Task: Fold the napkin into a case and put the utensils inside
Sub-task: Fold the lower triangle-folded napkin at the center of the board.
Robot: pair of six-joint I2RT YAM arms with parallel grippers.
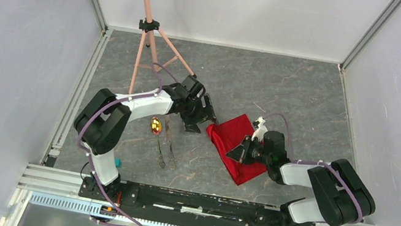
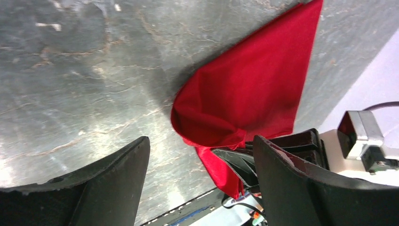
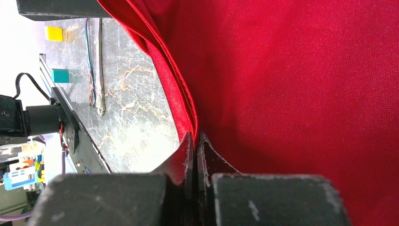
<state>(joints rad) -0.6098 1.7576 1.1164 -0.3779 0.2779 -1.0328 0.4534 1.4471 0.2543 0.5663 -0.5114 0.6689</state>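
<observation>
Right gripper (image 3: 195,141) clenched on folded edge of bright red velvety napkin (image 1: 236,133), which lies bunched centre-right on grey marbled surface (image 1: 289,91). Left gripper (image 2: 201,141) released, fingers wide, just beside the cloth. Gold-bowled spoon (image 1: 155,125) and thin dark metal utensils (image 1: 167,147) lie apart, left of it.

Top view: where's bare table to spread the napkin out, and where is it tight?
Widest bare table lies beyond the napkin, toward the far right corner. A smaller patch sits by the rail, between the utensils and napkin. Tight: left gripper, utensils and tripod legs crowd the left.
</observation>
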